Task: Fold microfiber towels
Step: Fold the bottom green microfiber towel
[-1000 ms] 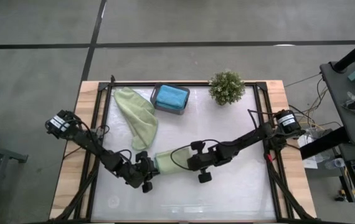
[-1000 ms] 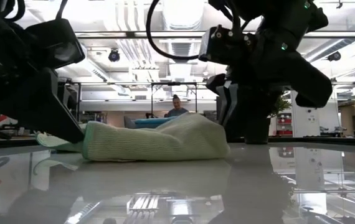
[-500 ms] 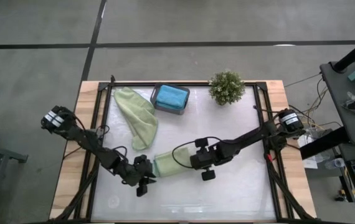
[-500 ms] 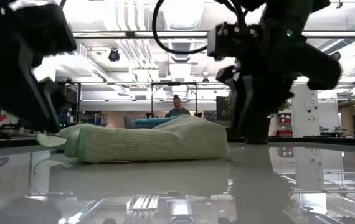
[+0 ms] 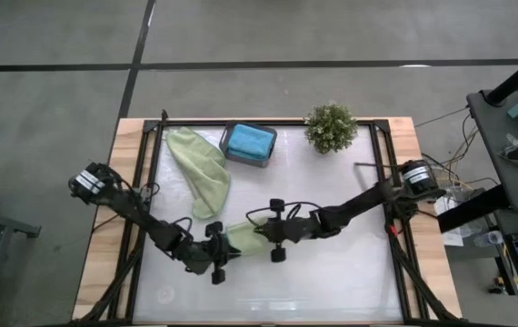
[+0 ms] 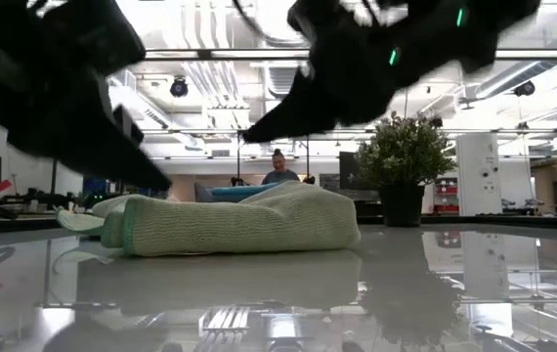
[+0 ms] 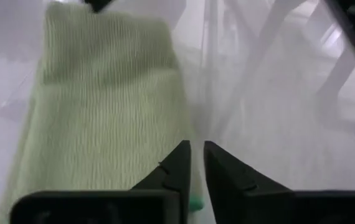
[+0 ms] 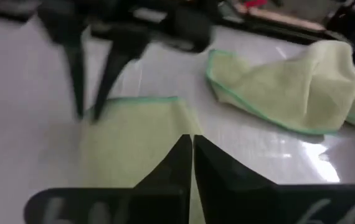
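You have the folded light sage green microfiber towel point(image 5: 244, 242) lying flat mid-tabletop point(image 5: 350, 272) between the left gripper point(image 5: 220, 257) and right gripper point(image 5: 268, 243), both jaws clenched on nothing, so any sideways nudge risks dragging the fold open.
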### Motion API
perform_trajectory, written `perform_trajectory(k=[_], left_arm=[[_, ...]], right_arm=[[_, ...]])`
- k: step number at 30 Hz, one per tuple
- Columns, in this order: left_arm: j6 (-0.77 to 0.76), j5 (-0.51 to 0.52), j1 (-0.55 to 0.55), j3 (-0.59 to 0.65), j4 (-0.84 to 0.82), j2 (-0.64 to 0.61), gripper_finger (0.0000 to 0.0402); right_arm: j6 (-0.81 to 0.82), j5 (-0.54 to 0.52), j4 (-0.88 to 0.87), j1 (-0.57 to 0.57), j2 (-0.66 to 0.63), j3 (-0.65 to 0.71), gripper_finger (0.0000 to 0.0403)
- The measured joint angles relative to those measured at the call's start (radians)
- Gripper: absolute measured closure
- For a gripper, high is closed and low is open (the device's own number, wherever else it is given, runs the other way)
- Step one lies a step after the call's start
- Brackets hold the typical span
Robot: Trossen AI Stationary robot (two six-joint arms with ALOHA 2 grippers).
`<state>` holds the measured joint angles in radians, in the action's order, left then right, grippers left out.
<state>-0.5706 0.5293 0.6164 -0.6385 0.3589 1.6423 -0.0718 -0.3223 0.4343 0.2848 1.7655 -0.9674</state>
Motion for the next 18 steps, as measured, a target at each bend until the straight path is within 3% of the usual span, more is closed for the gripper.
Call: perform_trajectory(k=[5, 10, 18], left_arm=[[-0.033, -0.003, 0.0, 0.002, -0.001, 0.06, 0.0399], [-0.046, -0.024, -0.002, 0.005, -0.011, 0.072, 0.0398], [-0.077, -0.038, -0.003, 0.005, -0.057, 0.059, 0.0398]], right_arm=[[0.096, -0.018, 0.318, -0.05, 0.136, 0.063, 0.0394], [0.183, -0.055, 0.341, -0.071, 0.243, 0.072, 0.0394], [0.189, -0.093, 0.349, -0.069, 0.244, 0.101, 0.0394]])
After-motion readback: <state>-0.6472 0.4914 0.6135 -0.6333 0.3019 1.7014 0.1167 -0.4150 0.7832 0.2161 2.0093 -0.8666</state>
